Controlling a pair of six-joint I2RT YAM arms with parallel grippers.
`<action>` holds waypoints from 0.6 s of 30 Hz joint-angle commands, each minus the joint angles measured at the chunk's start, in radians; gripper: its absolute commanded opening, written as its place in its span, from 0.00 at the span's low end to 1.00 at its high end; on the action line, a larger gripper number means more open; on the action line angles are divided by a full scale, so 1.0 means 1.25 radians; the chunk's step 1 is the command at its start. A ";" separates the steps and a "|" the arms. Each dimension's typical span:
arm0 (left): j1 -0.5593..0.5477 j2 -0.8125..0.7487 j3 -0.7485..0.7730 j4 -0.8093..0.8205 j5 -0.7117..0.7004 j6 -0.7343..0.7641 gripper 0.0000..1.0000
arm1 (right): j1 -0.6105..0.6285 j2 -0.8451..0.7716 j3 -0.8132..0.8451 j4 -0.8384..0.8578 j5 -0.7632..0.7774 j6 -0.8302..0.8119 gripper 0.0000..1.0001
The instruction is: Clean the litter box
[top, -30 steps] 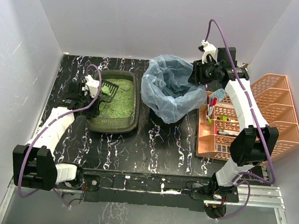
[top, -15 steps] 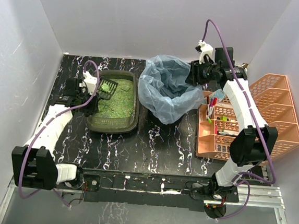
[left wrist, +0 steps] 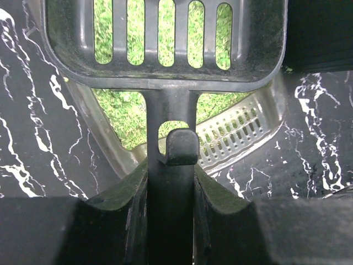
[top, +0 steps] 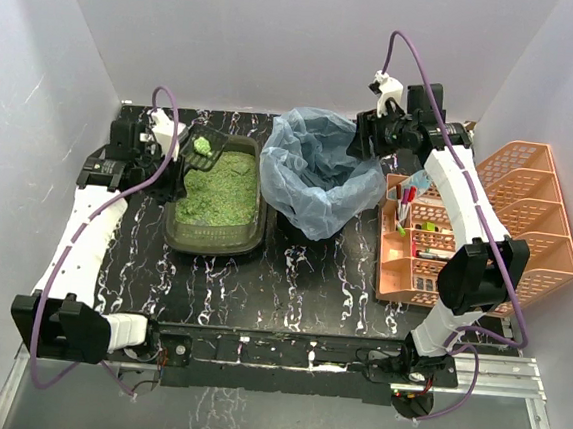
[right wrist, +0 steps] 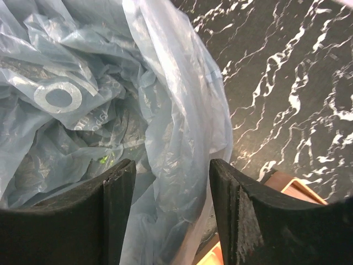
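Note:
The dark olive-green litter box (top: 213,245) with green litter (top: 218,189) lies at the left middle of the table. My left gripper (top: 160,145) is shut on the handle of a black slatted scoop (top: 200,150), held above the box's far left corner with a green clump on it. In the left wrist view the scoop (left wrist: 165,72) hangs over the litter, its handle clamped in my left gripper (left wrist: 171,190), and the box wall (left wrist: 102,124) shows below. My right gripper (top: 361,141) is open at the bin's right rim, and in its wrist view (right wrist: 172,171) a fold of the blue bag (right wrist: 83,99) lies between the fingers.
The round bin lined with a translucent blue bag (top: 315,172) stands just right of the litter box. An orange slatted organiser (top: 476,226) with pens fills the right side. White walls close in the left, back and right.
My left arm has lifted the scoop with the green clump out of the litter and drawn it back toward the box's far left corner. My right gripper has shifted slightly left at the bin's rim.

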 commanded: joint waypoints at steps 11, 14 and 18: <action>-0.086 0.149 0.405 -0.291 -0.047 0.043 0.00 | 0.002 -0.024 0.089 0.020 0.054 -0.026 0.64; -0.097 0.190 0.473 -0.323 -0.027 0.040 0.00 | 0.003 -0.029 0.088 0.019 0.063 -0.023 0.65; -0.128 0.210 0.535 -0.324 -0.040 0.037 0.00 | 0.003 -0.042 0.073 0.024 0.061 -0.025 0.65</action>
